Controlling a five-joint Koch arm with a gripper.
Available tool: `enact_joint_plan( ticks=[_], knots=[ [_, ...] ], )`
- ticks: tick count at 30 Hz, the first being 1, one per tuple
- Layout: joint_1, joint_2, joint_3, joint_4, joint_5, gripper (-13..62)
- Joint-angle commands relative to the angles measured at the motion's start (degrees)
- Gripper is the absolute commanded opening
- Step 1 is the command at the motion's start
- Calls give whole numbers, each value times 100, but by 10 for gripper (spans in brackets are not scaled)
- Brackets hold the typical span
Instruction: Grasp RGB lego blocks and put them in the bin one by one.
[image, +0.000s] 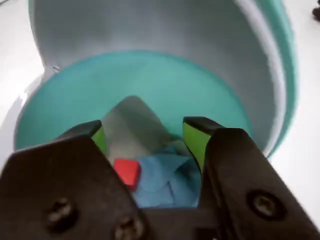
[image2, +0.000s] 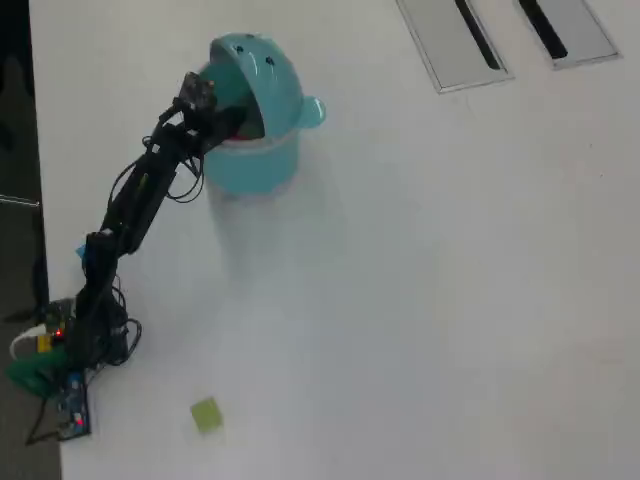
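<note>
We see the teal round plastic bin (image: 150, 85) lid-up, small red cube (image: 127, 171) inside, black gripper (image: 150, 137) above it — partly open, holding nothing.

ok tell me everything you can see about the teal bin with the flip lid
The teal round plastic bin stands upright on the white table. Its domed flip lid, with two dark dot eyes and a small side knob, is tipped open. The wrist view shows a pale lid underside, a teal inner wall, and a small red cube lying inside on crumpled blue material. The black gripper hangs open over the mouth, holding nothing.
</note>
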Motion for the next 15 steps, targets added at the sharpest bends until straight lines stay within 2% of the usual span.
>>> enact_joint_plan(
  ticks=[1,15],
  knots=[
    [62,589,-413,79,-62,294],
    [193,2294,1310,255,-44,294]
  ],
)
